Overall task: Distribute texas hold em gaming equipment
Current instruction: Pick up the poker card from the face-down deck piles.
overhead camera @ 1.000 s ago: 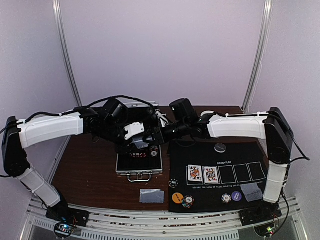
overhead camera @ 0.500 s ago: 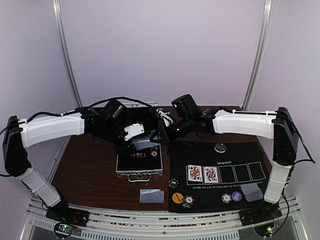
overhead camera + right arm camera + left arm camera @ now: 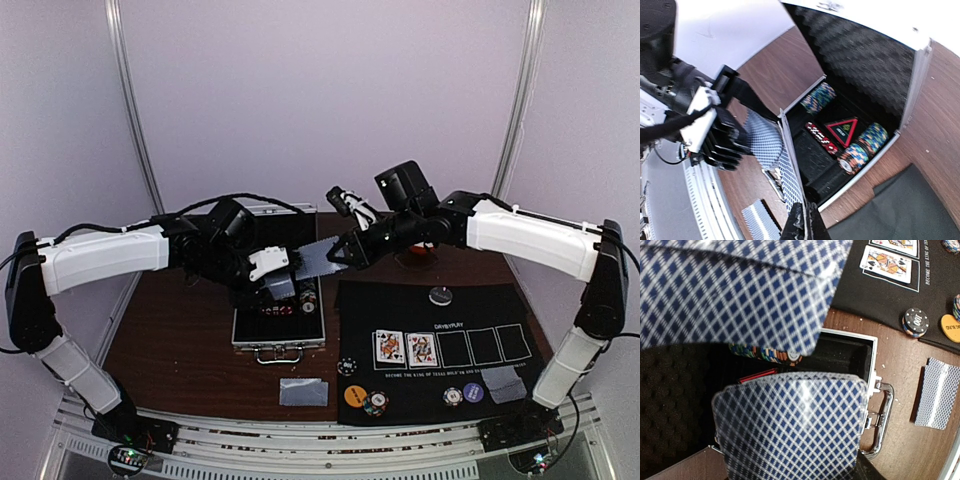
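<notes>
right gripper is clamped flat on two overlapping blue-backed cards. The cards are held in the air just above the back of the silver case. From the right wrist, the cards are seen edge-on, pinched at the tip of the gripper.

left gripper is part-closed around the deck. The deck is held over the open case, just below the lifted cards.

Chip stacks are seen inside the case.

- Right of the case, a black mat is laid out. Two face-up cards are placed on it, with a dark disc further back.
- In front of the case, a face-down card pile is laid on the wood.
- Front-right of the case, loose chips, an orange disc and a purple disc are set along the mat edge.
</notes>
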